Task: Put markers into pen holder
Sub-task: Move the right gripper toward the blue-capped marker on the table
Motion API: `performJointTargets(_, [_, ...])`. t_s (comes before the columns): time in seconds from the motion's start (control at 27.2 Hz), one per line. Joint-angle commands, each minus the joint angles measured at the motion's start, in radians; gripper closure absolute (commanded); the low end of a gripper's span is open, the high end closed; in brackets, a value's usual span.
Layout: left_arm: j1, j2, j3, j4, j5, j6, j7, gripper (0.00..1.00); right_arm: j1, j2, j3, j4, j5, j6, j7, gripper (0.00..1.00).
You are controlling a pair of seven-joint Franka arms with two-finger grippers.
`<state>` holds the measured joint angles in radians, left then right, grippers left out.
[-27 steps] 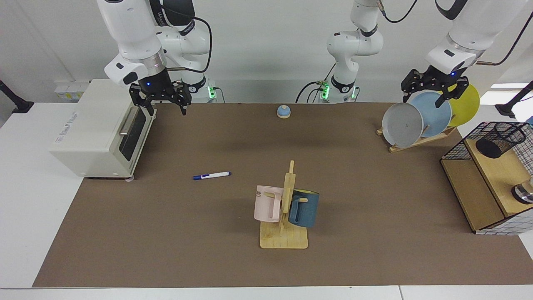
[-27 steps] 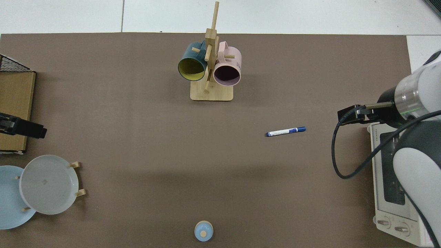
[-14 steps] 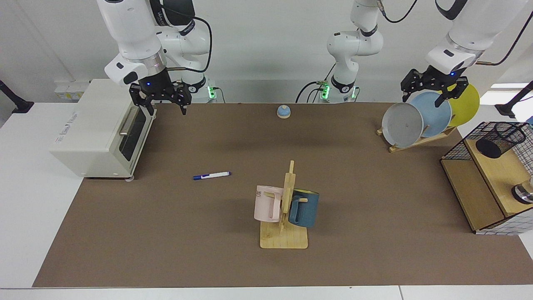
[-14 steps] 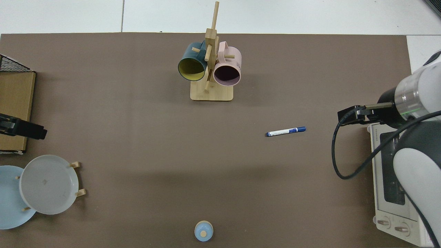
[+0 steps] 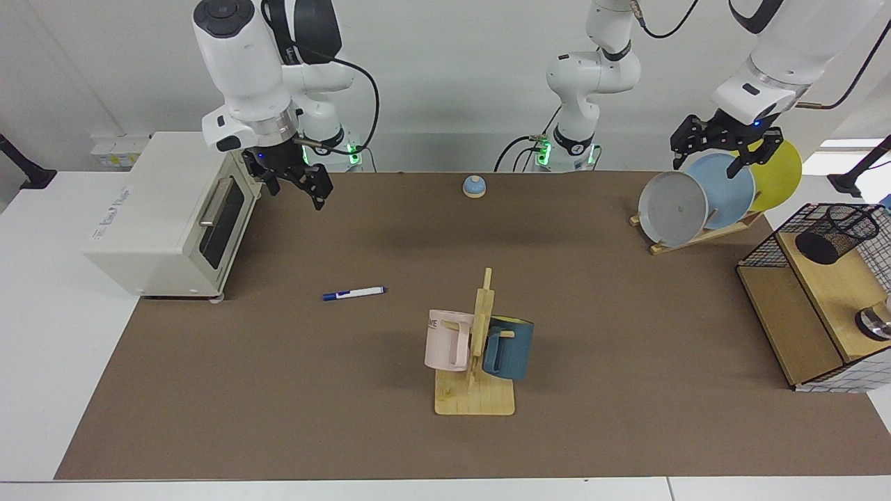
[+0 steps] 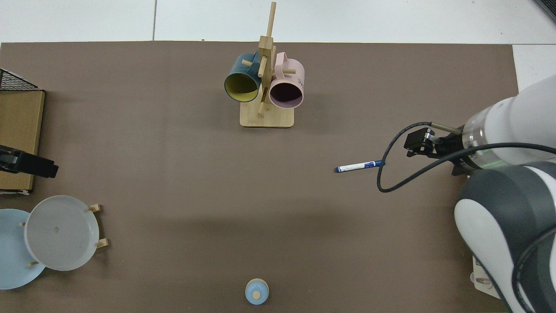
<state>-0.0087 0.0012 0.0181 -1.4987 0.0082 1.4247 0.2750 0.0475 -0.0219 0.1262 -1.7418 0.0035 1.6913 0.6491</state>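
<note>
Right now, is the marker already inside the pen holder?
No, the marker lies flat on the brown mat, far from the pen holder.

One marker (image 5: pixel 353 293) and one pen holder (image 5: pixel 837 233). Two mugs — one pink (image 5: pixel 447 339), one blue (image 5: pixel 509 346) — on one stand (image 5: pixel 475 398). Three plates: grey (image 5: pixel 672 209), blue (image 5: pixel 727 184), yellow (image 5: pixel 778 177). One toaster oven (image 5: pixel 161 216), one bell (image 5: pixel 474 186), one wire rack (image 5: pixel 807 306), two grippers (image 5: pixel 290 182) (image 5: pixel 724 147).
</note>
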Motion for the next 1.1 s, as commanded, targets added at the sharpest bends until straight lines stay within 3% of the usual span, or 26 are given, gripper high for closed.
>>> performJointTargets(0.0, [0.009,-0.004,-0.001,0.002,-0.011,-0.015,-0.005,0.0,-0.006,-0.033,0.0,-0.128,0.082,0.14,0.31,0.0])
performJointTargets(0.15, [0.009,-0.009,-0.001,-0.003,-0.011,-0.015,-0.004,0.0,-0.006,-0.013,0.0,-0.194,0.108,0.266,0.565,0.0])
performJointTargets(0.33, [0.007,-0.017,-0.001,-0.014,-0.011,-0.015,-0.005,0.0,-0.003,0.026,0.001,-0.263,0.108,0.369,0.728,0.0])
performJointTargets(0.63, [0.007,-0.024,-0.003,-0.029,-0.011,-0.015,-0.004,0.0,-0.006,0.076,0.0,-0.327,0.116,0.493,0.837,0.0])
performJointTargets(0.92, [0.004,-0.026,-0.003,-0.032,-0.011,-0.015,-0.004,0.0,-0.001,0.146,0.0,-0.346,0.116,0.542,0.894,0.01])
performJointTargets(1.07, [0.006,-0.026,-0.003,-0.032,-0.011,-0.015,-0.004,0.0,0.0,0.158,0.001,-0.415,0.118,0.654,0.893,0.01])
